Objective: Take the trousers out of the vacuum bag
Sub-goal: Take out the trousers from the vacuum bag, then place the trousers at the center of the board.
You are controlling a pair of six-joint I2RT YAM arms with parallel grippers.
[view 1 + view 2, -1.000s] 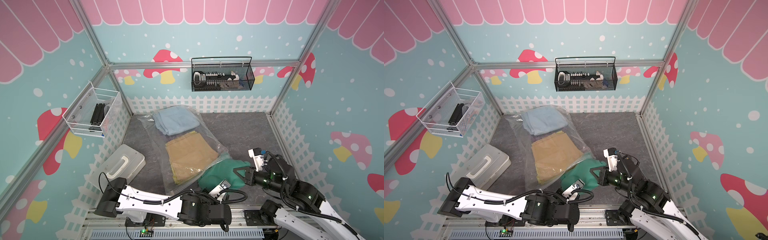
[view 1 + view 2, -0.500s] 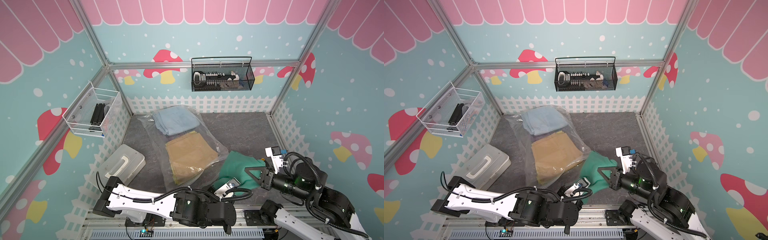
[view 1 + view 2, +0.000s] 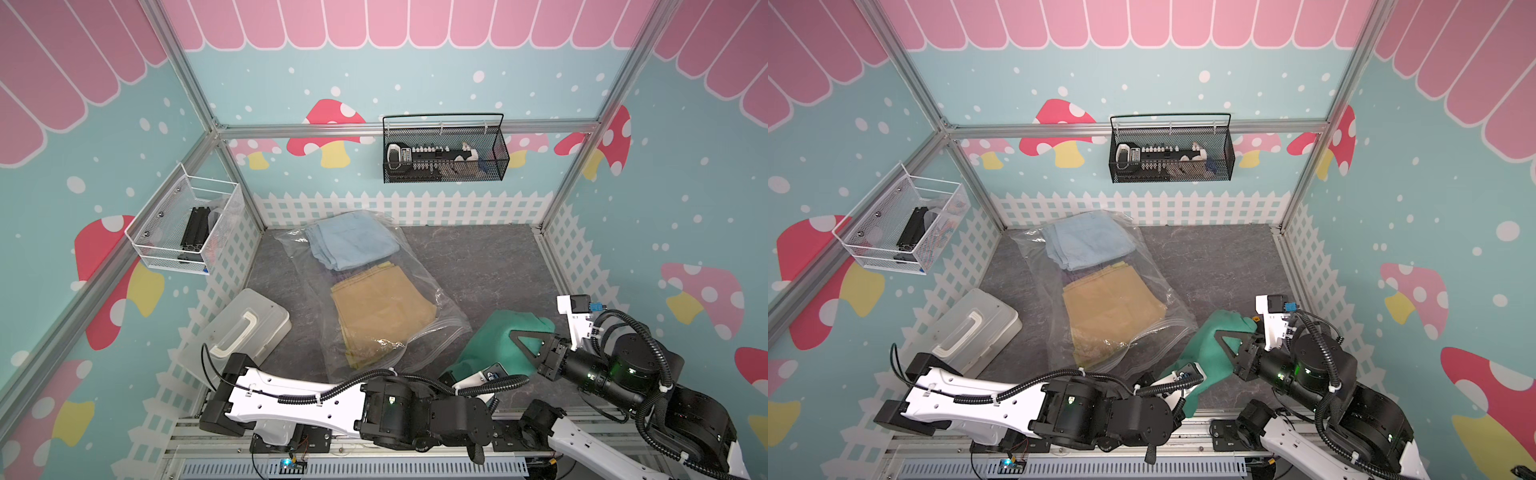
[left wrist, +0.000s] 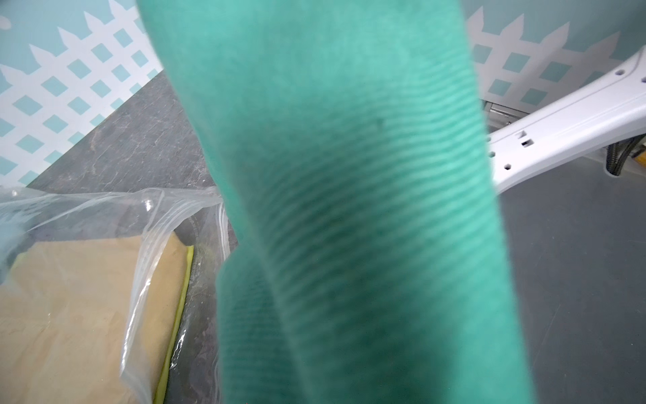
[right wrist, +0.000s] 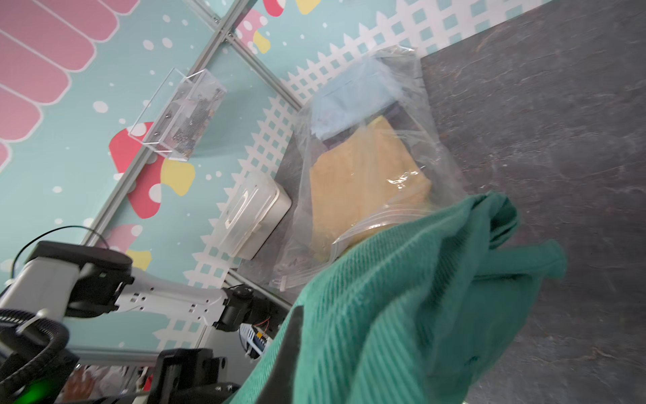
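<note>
Dark green ribbed cloth, the dark green trousers (image 3: 496,347), hangs bunched near the front right corner of the bench (image 3: 478,266), outside the vacuum bag (image 3: 446,330) and just beside its open zip-seal mouth. The right tool (image 3: 517,337) is clamped on the upper part of this cloth and holds it up off the bench; in both top views its black triangular finger lies across the green fabric (image 3: 1219,345). The lower end of the cloth drapes down over the left tool (image 3: 461,370), which is closed. Its jaws are buried under the fabric, so I cannot tell whether they pinch it. The left wrist view is mostly filled by the green cloth (image 4: 349,210). The bag lies flat, running from the back edge towards the front, left of the middle, with its mouth turned to the front right. Inside it the light blue trousers (image 3: 351,243) sit at the back end and the tan trousers (image 3: 382,311) nearer the mouth, with a yellow edge (image 4: 180,304) showing under the tan. A translucent box (image 3: 266,316) with a white handle rests by the left edge, apart from the bag.
</note>
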